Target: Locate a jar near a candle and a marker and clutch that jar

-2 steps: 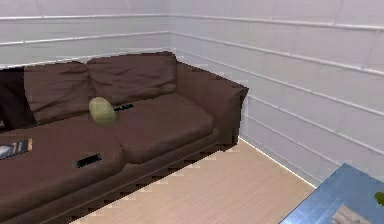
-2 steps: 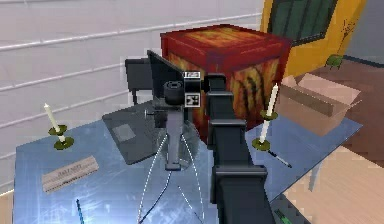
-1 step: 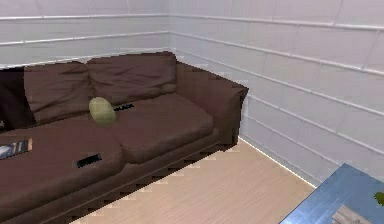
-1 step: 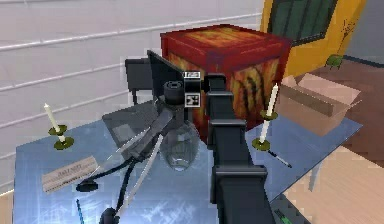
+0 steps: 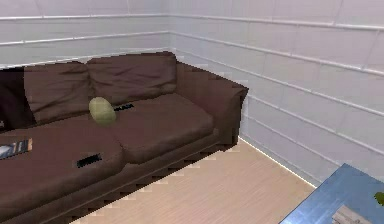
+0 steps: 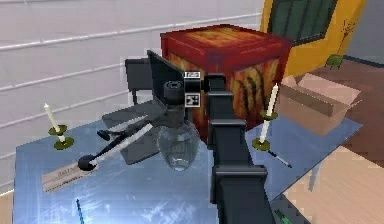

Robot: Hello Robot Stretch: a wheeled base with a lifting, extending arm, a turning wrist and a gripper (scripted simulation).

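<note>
A clear glass jar (image 6: 178, 146) is on the bluish glass table (image 6: 120, 195) in the arm side view, just left of the dark arm bar. My gripper (image 6: 104, 150) reaches down and left from its dark body, its thin fingers (image 6: 125, 138) lying close beside the jar. I cannot tell whether it holds anything. A white candle (image 6: 50, 119) in a low holder stands at the table's left, and another candle (image 6: 269, 108) stands right of the arm. A thin dark marker (image 6: 281, 159) lies near the right candle. A slim blue pen-like thing (image 6: 78, 210) lies at the front.
A red patterned crate (image 6: 225, 62) and an open cardboard box (image 6: 322, 100) stand beyond the table. A flat pale card (image 6: 62, 176) lies on it. In the forward view, a brown sofa (image 5: 150, 130) carries a green-yellow round thing (image 5: 101, 110) and dark remotes (image 5: 90, 158); a table corner (image 5: 345, 200) shows.
</note>
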